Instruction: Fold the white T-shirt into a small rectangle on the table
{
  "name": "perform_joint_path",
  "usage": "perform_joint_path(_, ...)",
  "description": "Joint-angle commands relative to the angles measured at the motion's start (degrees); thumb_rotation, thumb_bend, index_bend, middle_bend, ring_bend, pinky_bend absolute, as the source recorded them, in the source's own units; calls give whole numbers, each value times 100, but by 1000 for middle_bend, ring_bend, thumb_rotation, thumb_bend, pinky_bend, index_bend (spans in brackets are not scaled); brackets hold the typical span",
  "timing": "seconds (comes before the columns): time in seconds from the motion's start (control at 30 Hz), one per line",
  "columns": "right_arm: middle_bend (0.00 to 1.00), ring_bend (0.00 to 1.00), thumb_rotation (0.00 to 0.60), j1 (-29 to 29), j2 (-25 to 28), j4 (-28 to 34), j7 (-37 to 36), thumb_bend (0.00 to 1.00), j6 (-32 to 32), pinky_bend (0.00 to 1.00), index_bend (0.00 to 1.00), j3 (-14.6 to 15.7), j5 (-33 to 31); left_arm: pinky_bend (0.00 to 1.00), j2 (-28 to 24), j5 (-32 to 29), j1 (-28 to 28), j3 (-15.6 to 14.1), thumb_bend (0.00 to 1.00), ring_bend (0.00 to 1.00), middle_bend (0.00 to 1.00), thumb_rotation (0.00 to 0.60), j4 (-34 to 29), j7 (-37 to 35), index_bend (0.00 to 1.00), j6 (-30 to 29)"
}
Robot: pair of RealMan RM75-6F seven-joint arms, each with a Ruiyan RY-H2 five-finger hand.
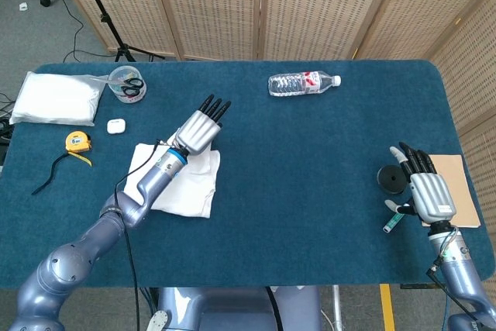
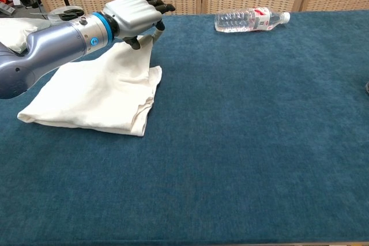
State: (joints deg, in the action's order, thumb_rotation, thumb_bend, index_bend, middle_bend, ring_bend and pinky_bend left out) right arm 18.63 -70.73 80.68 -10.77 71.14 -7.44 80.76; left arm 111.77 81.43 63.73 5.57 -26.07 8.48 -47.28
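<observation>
Fingers of my left hand pinch, it seems, a lifted corner of the white T-shirt; my right hand hovers spread, empty, above the surface.

The left hand is raised, back upward, fingers extended forward with cloth pinched beneath — the right hand hovers above the table, fingers spread apart, holding nothing.

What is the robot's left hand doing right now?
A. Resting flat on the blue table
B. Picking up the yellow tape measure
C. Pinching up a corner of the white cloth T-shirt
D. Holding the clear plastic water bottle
C: the left hand pinches a lifted corner of the white cloth T-shirt, raised off the table in the chest view.
</observation>
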Motion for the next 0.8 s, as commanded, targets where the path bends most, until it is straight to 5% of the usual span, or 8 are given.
perform_joint_path(0.03, 0, 0, 600, -7, 9, 9, -7, 0, 23, 0, 0, -4, 9, 0, 221, -538, 83, 417, 299, 0, 0, 600, 105, 755, 168, 529)
perform_joint_path(0.1, 0, 0, 600, -15, 22, 23, -28, 0, 42, 0, 0, -7, 17, 0, 224, -813, 59, 630, 250, 0, 0, 600, -14, 1102, 13, 602)
perform_joint_path(0.3, 0, 0, 600, -36, 68, 78, -68, 0, 112, 0, 0, -8, 70, 0, -275, -1231, -137, 1079, 8, 0, 0, 600, -1058, 1291, 0, 215)
perform_joint_path(0.53, 0, 0, 600, -81, 109, 182, -36, 0, 290, 0, 0, -8, 180, 0, -1635, -1359, -793, 1244, 0, 0, 0, 600, -3088, 1252, 0, -519)
perform_joint_path(0.8, 0, 0, 600, -121, 128, 221, -20, 0, 444, 0, 0, -31, 235, 0, -3366, -1572, -1981, 992, 0, 0, 0, 600, -5248, 974, 0, -1134)
